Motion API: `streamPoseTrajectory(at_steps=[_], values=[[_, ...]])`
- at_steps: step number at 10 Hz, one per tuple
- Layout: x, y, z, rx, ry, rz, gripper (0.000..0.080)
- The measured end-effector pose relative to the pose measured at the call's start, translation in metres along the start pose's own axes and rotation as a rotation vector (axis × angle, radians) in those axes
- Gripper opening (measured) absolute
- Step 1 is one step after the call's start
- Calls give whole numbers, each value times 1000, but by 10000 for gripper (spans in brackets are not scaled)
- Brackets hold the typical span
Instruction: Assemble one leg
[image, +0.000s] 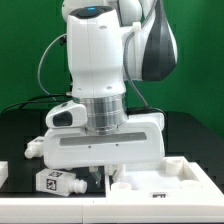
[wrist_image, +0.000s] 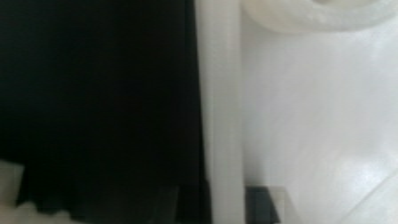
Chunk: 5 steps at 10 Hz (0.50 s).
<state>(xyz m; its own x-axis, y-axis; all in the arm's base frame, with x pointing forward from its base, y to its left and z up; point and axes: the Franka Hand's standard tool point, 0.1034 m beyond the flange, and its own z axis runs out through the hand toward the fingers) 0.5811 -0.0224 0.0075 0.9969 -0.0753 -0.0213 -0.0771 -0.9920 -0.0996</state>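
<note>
Found the gripper (image: 104, 176) low over the black table (image: 20, 135) in the exterior view, beneath the wide white hand of the arm (image: 98, 60). Made out only dark shapes in the shadow under that hand. Could not tell the state of the claw, spread or pressed together, from either of the 2 views, nor anything pinched in it. Found the leg (image: 55, 183) lying on the table at the exterior view's left of the gripper, near it but apart from it, not held. Noted 1 square black-and-white tag (image: 49, 180) on its side, turned toward the camera. Saw the white panel (image: 178, 170) with raised rims on the table at the exterior view's right of the gripper, very near it. Could not judge between touching and a small gap there. Noticed a small white object (image: 3, 173) at the far left edge of the exterior view, cut off by the frame. Saw a green wall (image: 20, 50) behind the table. Got from the wrist view only a strong blur: a black area (wrist_image: 89, 100) on 1 side, a white surface (wrist_image: 302, 120) on the other, a straight border between them, and a rounded white shape (wrist_image: 306, 12) at the picture's edge. Could not name these 3 with certainty
</note>
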Motion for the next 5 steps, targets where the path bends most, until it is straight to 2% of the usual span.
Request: streamPoseTrajectory(at_steps=[3,5], values=[[0,0,1,0,-1,3,51],[6,-1,0,-5,-42,74,52]])
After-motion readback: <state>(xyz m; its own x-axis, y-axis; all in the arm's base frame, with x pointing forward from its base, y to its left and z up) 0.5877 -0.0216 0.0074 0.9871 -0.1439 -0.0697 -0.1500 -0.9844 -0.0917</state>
